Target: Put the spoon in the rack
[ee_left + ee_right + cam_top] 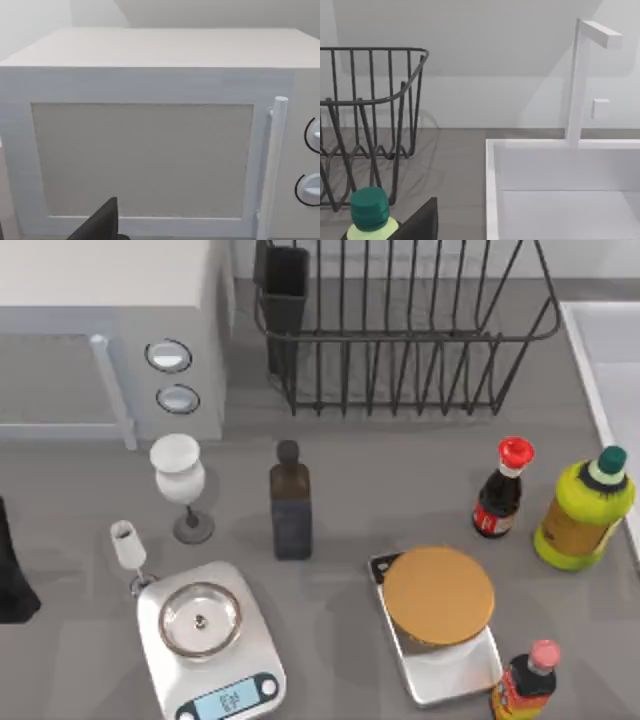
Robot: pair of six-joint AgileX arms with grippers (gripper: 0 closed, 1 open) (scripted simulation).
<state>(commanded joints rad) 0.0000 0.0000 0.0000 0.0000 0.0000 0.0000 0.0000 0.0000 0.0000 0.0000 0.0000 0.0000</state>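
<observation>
While parked facing the boxy white microwave (150, 150), left gripper (97, 225): grip state cannot tell; likewise right gripper (417, 222), beside the white sink (492, 190). Nearest: round-panned silver scale (210, 640), orange-lidded jar (438, 595), pink-capped bottle (525, 685). Just beside that scale's far corner, small white stemmed cup. Beyond, white goblet (178, 475), tall dark glass bottle (290, 505), red-capped sauce bottle (500, 495), yellow-green plastic bottle (580, 515). Farthest, large black wire rack (400, 340), next to the microwave.

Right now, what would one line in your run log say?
stage: not started | spoon: not located | rack: back of table, utensil cup at its left corner | left gripper: facing microwave | right gripper: near sink
</observation>
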